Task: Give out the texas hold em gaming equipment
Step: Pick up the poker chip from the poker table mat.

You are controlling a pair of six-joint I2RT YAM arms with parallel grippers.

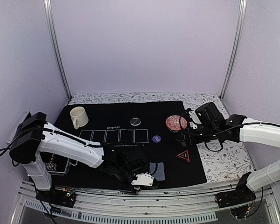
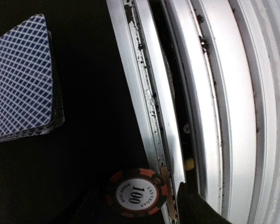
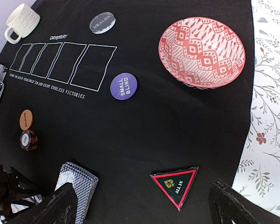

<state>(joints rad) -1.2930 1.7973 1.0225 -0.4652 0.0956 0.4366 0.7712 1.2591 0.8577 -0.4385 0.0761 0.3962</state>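
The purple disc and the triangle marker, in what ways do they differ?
The purple disc is round; the triangle marker is three-cornered, black with a red edge. The disc reads SMALL BLIND, the marker ALL IN. Both lie flat on the black mat.

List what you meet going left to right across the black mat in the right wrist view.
cream mug → card stack → purple Small Blind disc → red patterned bowl. The other discs, the chip and the triangle overlap these sideways, so they are left out.
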